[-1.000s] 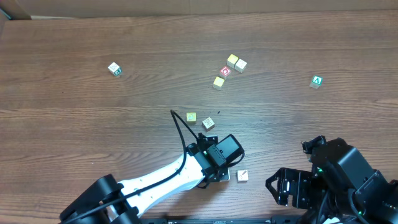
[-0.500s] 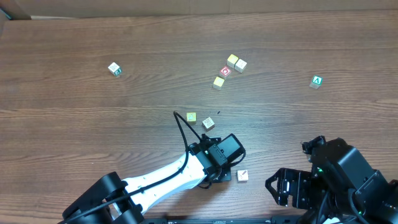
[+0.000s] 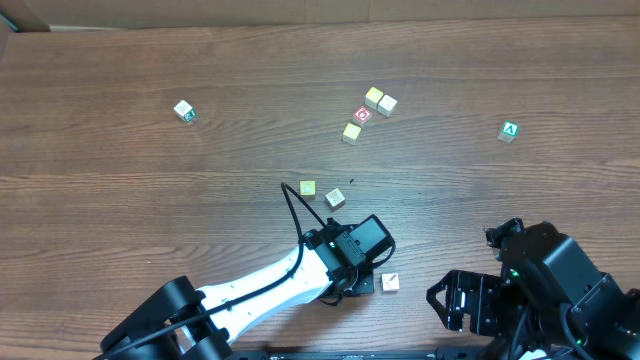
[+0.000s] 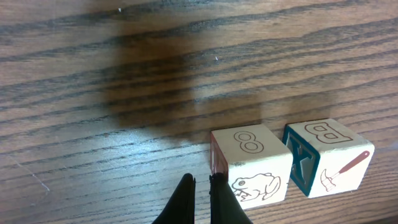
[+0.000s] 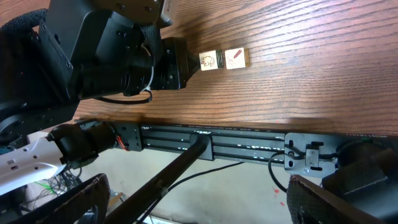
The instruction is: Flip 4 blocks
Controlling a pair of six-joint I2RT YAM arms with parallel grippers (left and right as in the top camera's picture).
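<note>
The frog cube point(image 4: 252, 163), a small pale wooden block with an "8" on top and a frog outline on its side, stands on the brown wood-grain table point(image 4: 93, 124) near the front edge. Just beside it, on its right, stands the hammer cube point(image 4: 329, 158), a pale wooden block with teal letters and a red-orange hammer. A narrow gap shows between the two. Farther toward the table centre lie the yellow-faced cube point(image 3: 307, 188) and the cream cube point(image 3: 335, 199), near each other but apart.

My left claw point(image 4: 200, 190) is fully closed, its two dark fingertips pressed together with nothing between them. It sits low over the table, just beside the left face of the frog cube. I cannot tell whether it touches.

My right claw point(image 5: 196, 186) is spread wide and holds nothing. It is at the front right of the table, well apart from all blocks.

On the far side lie a red-circle cube point(image 3: 363, 114) among yellow cubes point(image 3: 374, 97), a green "A" cube point(image 3: 510, 131) and a white cube point(image 3: 183, 110).
</note>
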